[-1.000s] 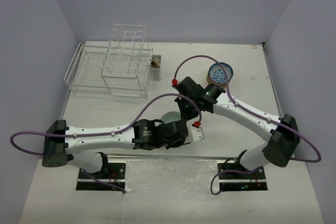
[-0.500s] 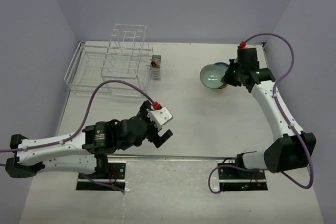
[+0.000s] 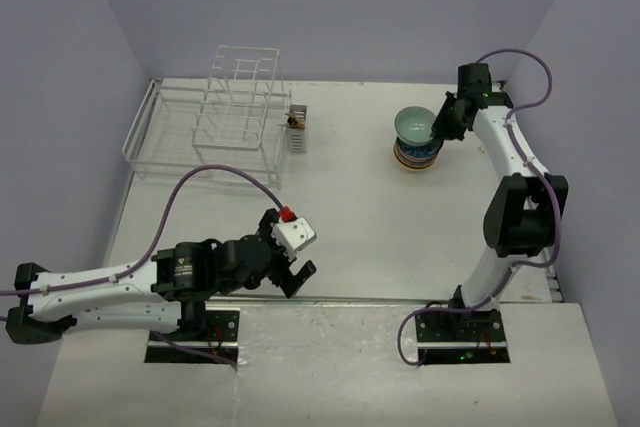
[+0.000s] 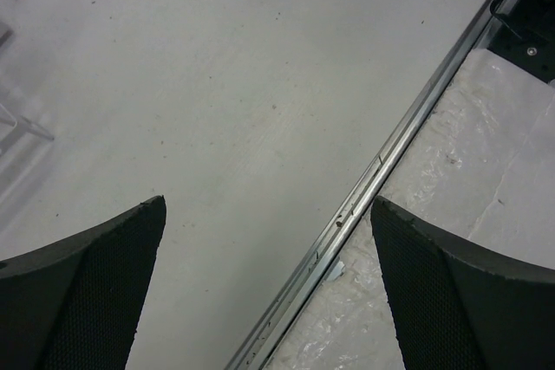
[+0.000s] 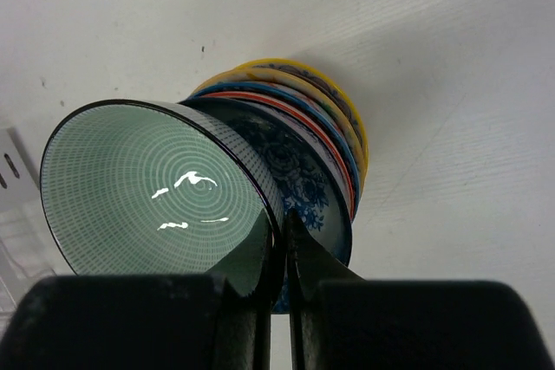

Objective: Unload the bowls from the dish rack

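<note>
The right gripper (image 5: 284, 224) is pressed together on the rim of a pale green bowl (image 5: 156, 188), one finger inside and one outside the wall. The bowl is round and glossy, with a dark rim, fine concentric rings and a grid pattern inside, and it is tilted so that its mouth faces the wrist camera. It hangs over the top of a stack (image 3: 416, 157) of nested bowls; I cannot tell whether it rests on them. The top bowl of the stack is dark blue with a floral pattern. Below it show an orange-red rim, a blue rim and a yellow rim at the bottom. The stack stands on the far right part of the table (image 3: 400, 237), near the right edge and wall, with the right arm reaching in from that side. Open table surface lies between the stack and the dish rack (image 3: 200, 132), which sits well apart in the far left corner beside the left wall, its small cutlery cup (image 3: 297, 127) on the side facing the stack. The left gripper (image 3: 295, 272) has its jaws spread wide and grips nothing. It hovers well above bare table at the near edge, just beside the metal rail (image 4: 390, 153).
</note>
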